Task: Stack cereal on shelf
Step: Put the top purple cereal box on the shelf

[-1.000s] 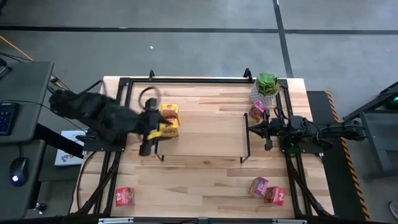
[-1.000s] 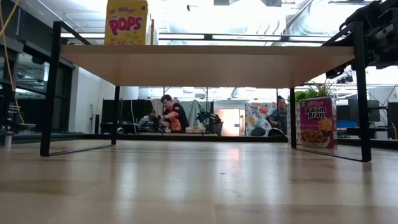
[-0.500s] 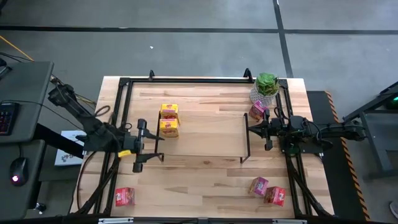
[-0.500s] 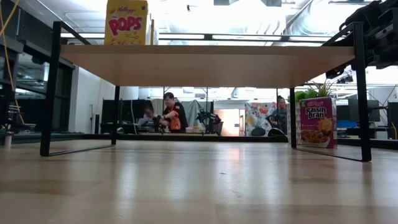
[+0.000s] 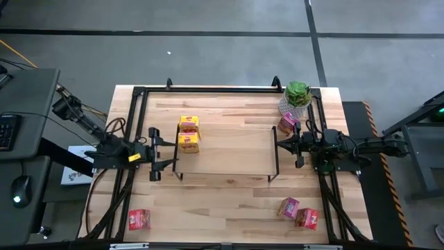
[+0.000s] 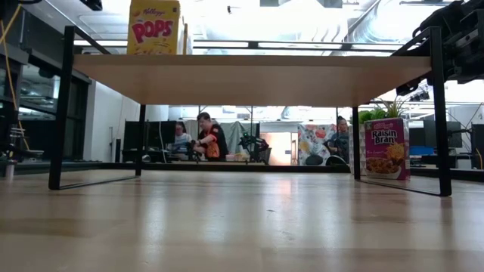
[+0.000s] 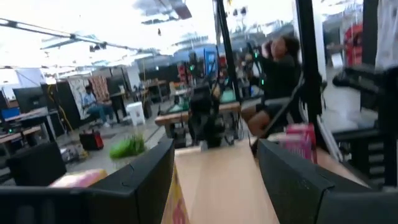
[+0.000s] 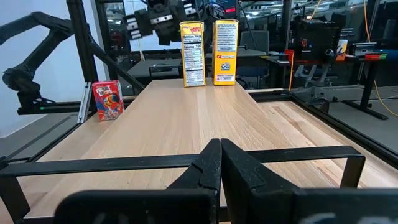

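Yellow cereal (image 5: 188, 134) beside left gripper (image 5: 164, 147)

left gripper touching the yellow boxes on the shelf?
Apart. The high view shows the left gripper, fingers open and empty, off the shelf's left end, with only a small gap between it and the yellow boxes.

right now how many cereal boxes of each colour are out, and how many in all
yellow boxes: 2, on the shelf, at and
pink boxes: 2, one by the plant, one near the front edge of the table
red boxes: 2, at and
total: 6
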Motion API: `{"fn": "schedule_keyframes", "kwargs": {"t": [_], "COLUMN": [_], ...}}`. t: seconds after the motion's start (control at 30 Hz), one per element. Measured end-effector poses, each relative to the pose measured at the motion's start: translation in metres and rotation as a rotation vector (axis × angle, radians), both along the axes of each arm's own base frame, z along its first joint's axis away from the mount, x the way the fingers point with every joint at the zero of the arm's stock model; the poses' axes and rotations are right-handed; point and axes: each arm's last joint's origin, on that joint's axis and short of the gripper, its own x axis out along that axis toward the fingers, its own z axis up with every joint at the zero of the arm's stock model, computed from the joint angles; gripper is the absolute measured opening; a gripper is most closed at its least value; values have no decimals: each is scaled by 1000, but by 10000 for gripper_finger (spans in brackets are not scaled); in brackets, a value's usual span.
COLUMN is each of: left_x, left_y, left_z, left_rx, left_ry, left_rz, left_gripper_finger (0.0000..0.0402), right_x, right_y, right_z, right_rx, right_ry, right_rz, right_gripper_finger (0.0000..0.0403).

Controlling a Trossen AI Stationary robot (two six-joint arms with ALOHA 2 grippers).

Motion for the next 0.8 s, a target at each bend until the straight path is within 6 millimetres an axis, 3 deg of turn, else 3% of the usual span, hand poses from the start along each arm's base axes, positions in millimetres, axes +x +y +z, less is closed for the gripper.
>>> {"fn": "schedule_keyframes", "kwargs": {"t": [0.2,0.43,0.6,0.8], "left_x": [3,4,3,3], "left_y": [8,16,18,20], "left_z": [3,7,8,8], "left_rx": [28,-98,-82,-79], "left_ry": [-25,-70,-72,-59], "left_rz": [69,112,163,226], "left_gripper_finger": [220,220,220,220], "right_x": [-3,-17,-22,-26], "right_y": [0,-1,-1,-4], "right_z": [24,55,65,79], "right_rx": [73,-12,69,104], "right_ry": [-258,-600,-665,-700], "right_rz": [6,-29,-10,-115], "right_gripper_finger": [0,0,0,0]}}
